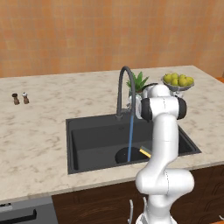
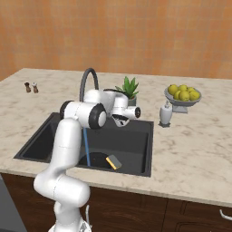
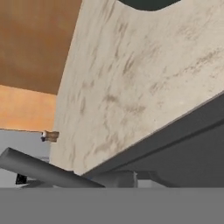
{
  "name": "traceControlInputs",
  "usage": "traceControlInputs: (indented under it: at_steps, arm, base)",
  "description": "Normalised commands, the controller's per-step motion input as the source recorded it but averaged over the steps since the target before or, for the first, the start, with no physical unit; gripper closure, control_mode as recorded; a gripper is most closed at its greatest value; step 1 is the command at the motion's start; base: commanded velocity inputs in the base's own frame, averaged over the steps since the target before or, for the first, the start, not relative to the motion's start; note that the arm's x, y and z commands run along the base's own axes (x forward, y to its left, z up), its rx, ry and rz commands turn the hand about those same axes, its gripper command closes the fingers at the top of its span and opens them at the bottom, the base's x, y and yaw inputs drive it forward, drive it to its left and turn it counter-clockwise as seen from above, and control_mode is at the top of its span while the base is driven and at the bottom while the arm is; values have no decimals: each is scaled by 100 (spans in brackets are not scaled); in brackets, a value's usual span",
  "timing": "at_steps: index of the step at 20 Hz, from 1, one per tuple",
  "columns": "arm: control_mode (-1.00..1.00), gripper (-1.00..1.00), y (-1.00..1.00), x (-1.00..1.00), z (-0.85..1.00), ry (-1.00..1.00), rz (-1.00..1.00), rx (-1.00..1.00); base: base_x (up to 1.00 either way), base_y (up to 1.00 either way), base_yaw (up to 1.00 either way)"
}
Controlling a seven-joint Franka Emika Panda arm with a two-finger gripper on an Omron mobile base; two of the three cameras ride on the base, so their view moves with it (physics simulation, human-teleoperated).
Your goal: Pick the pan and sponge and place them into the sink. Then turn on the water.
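The black pan (image 1: 124,155) (image 2: 96,159) lies on the floor of the dark sink (image 1: 87,140) (image 2: 136,136), near its front wall. The yellow sponge (image 1: 146,151) (image 2: 113,161) rests at the pan's right rim. A thin blue stream of water (image 1: 131,133) (image 2: 86,147) falls from the arched faucet (image 1: 124,76) (image 2: 88,77) onto the pan. My gripper (image 2: 119,120) hangs over the sink's back edge just right of the faucet's base; my own arm hides most of it, and its jaws cannot be made out. The faucet's tube (image 3: 43,170) crosses low in the hand view.
A potted plant (image 1: 139,82) (image 2: 128,87), a soap dispenser (image 2: 165,114) and a bowl of yellow-green fruit (image 1: 177,80) (image 2: 183,94) stand behind and right of the sink. Two small shakers (image 1: 20,98) (image 2: 31,87) sit far left on the marble counter (image 1: 35,131) (image 2: 190,149).
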Motion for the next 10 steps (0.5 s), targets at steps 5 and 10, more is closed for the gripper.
traceControlInputs:
  at_steps: [5,10]
  arm:
    - [-100,100,0,1,-11,12,-4,2]
    - [-100,100,0,0,-2,1,0,0]
  base:
    - [0,0,0]
    - [0,0,0]
